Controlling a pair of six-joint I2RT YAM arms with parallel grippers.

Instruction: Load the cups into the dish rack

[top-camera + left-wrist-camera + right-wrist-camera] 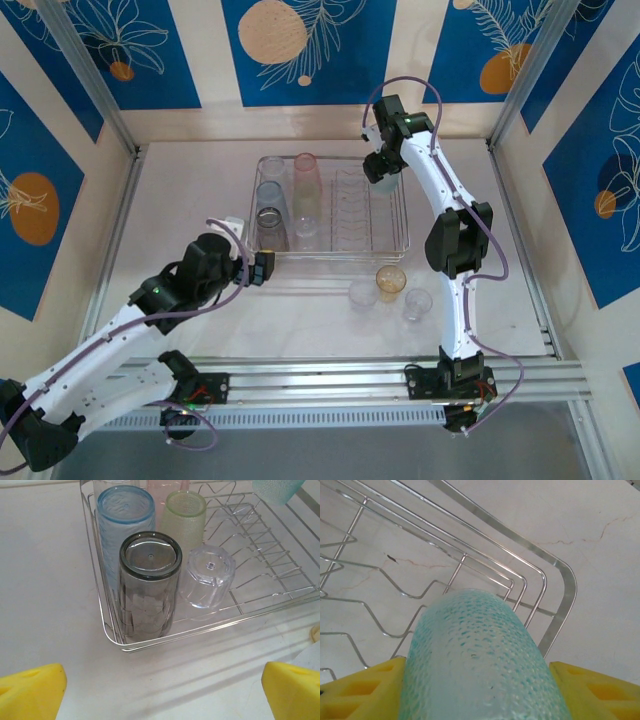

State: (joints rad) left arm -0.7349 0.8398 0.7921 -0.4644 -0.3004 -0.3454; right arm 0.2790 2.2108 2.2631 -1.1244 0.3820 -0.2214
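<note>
Over the far right corner of the dish rack (565, 590), the right gripper (480, 697) has its yellow fingers (355, 692) pressed to either side of a teal cup (480, 645). The cup's long axis runs straight out from the jaws and down toward the wires. It hangs just inside the corner rim, not touching it as far as I can tell, with the bare divider prongs (350, 205) lying inward from it. So I'd judge the coming move to be a short drop by this arm alone. The cup is translucent and pebbled all over; which end faces down I cannot tell. The left gripper (162, 692) stands wide and empty just off the rack's near left corner, well apart from the teal one, facing a smoky grey cup (150, 590) inside the rack.
</note>
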